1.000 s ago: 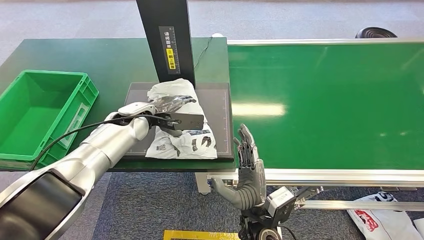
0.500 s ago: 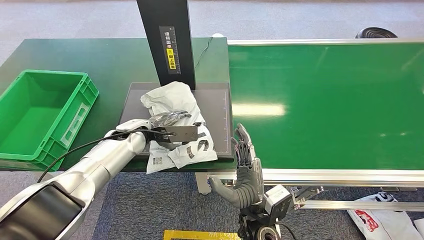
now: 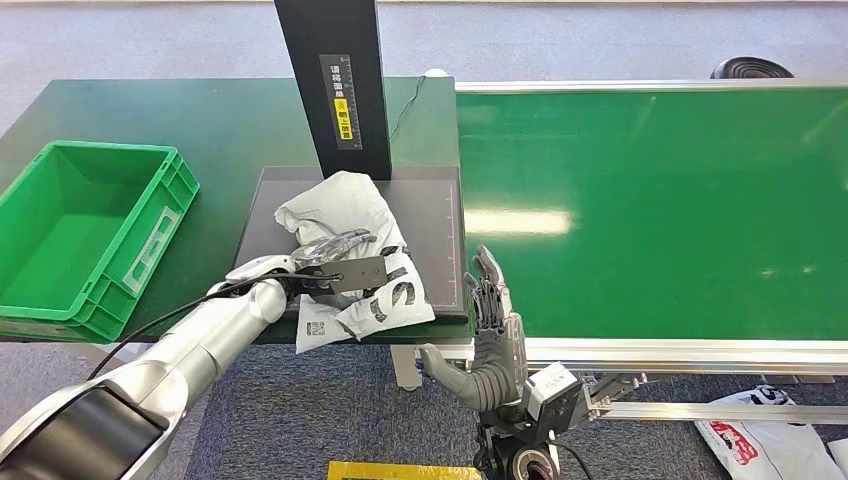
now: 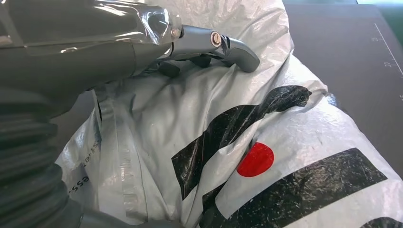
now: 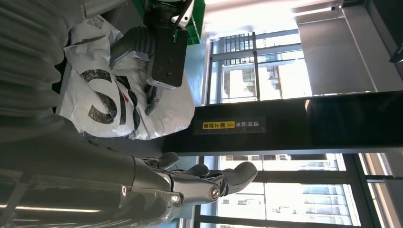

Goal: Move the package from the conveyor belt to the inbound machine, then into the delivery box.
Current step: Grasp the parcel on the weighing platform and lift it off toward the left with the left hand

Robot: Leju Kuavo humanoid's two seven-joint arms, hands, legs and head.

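Note:
The package (image 3: 345, 205) is a crumpled white plastic bag with black lettering and a red dot (image 4: 255, 159). It lies on the black plate of the inbound machine (image 3: 435, 215) and hangs a little over the plate's front edge. My left hand (image 3: 335, 262) grips it from the left, with fingers (image 4: 209, 40) laid over the top of the bag. The right wrist view takes in the package (image 5: 95, 99) and my left hand (image 5: 161, 52) from the side. My right hand (image 3: 492, 340) stands upright and open in front of the conveyor's near edge, holding nothing.
The green delivery box (image 3: 80, 230) sits at the table's left end. The machine's black column (image 3: 335, 85) rises behind the plate. The green conveyor belt (image 3: 650, 210) runs to the right. Another white bag (image 3: 765, 430) lies on the floor at lower right.
My left hand has drawn the package toward the front-left edge of the plate. The right hand has barely moved.

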